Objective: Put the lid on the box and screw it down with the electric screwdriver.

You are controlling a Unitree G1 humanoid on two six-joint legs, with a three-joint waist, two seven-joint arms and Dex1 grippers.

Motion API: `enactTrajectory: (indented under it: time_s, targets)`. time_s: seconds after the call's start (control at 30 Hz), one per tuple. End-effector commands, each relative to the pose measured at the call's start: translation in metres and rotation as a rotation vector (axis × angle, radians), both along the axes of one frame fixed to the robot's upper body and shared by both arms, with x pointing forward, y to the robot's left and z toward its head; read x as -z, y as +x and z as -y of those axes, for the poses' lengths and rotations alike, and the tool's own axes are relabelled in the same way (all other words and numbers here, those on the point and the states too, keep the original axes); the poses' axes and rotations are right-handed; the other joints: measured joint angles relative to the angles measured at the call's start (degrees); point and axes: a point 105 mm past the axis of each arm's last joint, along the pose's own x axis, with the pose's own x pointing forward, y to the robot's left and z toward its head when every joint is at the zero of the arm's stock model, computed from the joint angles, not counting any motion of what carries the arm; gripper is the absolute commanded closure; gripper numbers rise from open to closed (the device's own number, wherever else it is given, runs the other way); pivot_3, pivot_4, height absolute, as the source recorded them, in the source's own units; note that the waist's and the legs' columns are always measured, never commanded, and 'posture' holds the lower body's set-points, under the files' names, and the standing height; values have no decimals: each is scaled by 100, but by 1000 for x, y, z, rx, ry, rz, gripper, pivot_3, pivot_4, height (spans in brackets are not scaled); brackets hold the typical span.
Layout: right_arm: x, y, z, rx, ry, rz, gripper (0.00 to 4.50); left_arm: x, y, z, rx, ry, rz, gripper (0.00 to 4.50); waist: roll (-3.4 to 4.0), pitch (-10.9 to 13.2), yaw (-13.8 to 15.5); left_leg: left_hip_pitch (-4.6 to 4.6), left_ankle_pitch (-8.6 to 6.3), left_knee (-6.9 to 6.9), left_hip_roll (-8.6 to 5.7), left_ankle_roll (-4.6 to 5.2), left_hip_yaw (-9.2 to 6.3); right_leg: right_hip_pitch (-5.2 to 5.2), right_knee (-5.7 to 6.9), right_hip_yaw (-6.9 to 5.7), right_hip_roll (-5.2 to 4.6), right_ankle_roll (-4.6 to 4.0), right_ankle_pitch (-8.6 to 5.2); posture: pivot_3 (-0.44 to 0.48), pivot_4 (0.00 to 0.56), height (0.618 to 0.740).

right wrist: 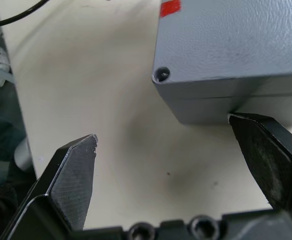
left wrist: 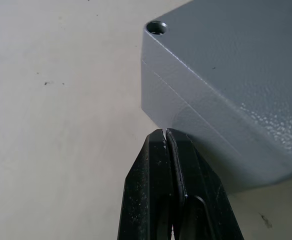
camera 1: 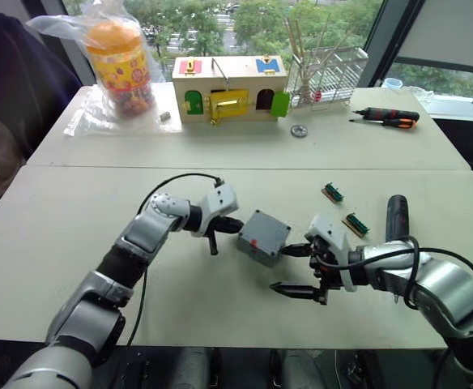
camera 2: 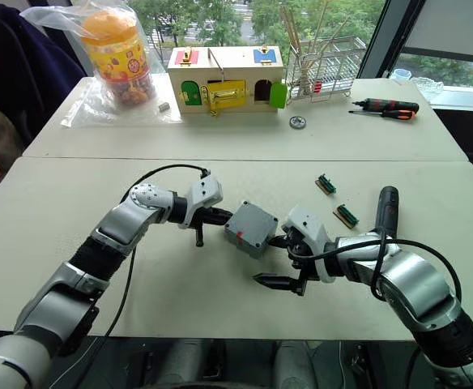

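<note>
Now your electric screwdriver [camera 1: 397, 217] lies lengthwise just beyond the spread right claw [camera 1: 295, 269]; the clenched left claw [camera 1: 213, 237] touches the box [camera 1: 263, 237].

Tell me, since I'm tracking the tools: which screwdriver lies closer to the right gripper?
The electric screwdriver, the dark cylinder just beyond the right gripper; the black-and-orange hand screwdriver lies at the table's far edge.

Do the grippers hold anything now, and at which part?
Nothing is held. The left gripper, fingers shut, touches the box at its side; the right gripper is open beside it.
</note>
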Motion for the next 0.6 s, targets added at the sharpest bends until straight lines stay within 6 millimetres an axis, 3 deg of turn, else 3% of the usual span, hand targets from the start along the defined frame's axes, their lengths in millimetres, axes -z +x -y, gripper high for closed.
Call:
enactTrajectory:
  time_s: [0.03,0.17,0.3,0.43,0.6]
  targets:
    - [-13,-2,1,-10,-24,70,29,-7,9,1,-1,34,88,4500,-1,0,-2,0,0,1,0,1,0,0,0,0,0,0,0,0,150,706]
    - [-19,4,24,43,-119,121,29,-8,13,-26,-41,127,132,4500,-4,2,-24,-1,-2,-2,2,4,1,-4,1,2,0,0,0,0,150,706]
    - [-17,18,37,56,-193,166,29,-14,-11,-35,18,145,115,4500,-3,2,-33,0,-2,-9,5,3,2,-7,2,2,1,-1,0,0,150,706]
    - [-13,30,32,31,-180,194,29,-14,-35,-32,90,141,69,4500,-5,2,-6,-4,-2,1,3,3,2,-6,1,2,-1,-1,0,0,150,706]
    - [-9,30,19,-28,-138,172,29,-7,-40,-23,83,130,45,4500,-5,2,-6,-4,-2,6,2,3,0,-4,2,2,-1,-1,0,0,150,706]
